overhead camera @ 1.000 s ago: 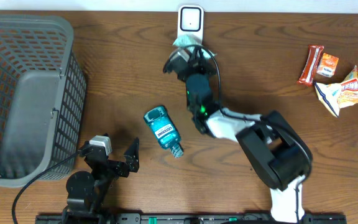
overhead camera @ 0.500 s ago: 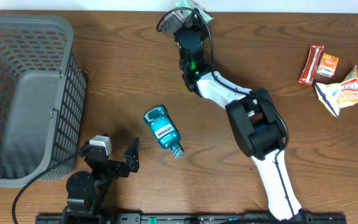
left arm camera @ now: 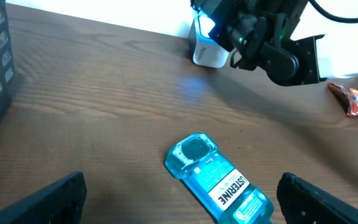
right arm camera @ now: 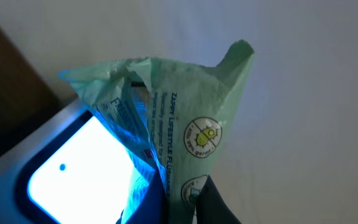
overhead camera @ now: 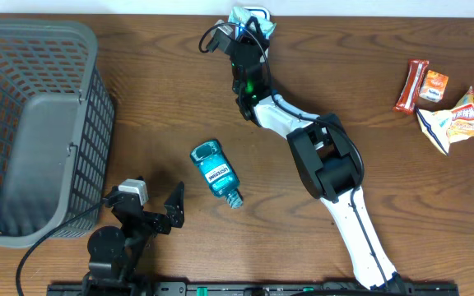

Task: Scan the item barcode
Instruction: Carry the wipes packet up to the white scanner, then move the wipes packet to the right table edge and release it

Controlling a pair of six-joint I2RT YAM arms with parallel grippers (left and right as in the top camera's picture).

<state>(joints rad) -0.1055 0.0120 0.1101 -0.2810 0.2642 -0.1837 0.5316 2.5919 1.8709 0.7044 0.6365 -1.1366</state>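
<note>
Now at scan step: right gripper [overhead camera: 241,30] clamped on green packet [right arm camera: 188,102], held over lit scanner [right arm camera: 82,171] at desk's far edge; left gripper [overhead camera: 155,205] idle, spread apart; next likely needs packet set down.

- Table [overhead camera: 155,90]: brown wood, matt, visible grain.
- Basket [overhead camera: 99,115] on the left: grey matt plastic mesh.
- Bottle [overhead camera: 215,173]: clear blue glossy plastic.
- Packet [right arm camera: 191,106]: thin, crinkled green plastic film.
- Scanner [left arm camera: 206,53], far side: smooth white plastic.
</note>
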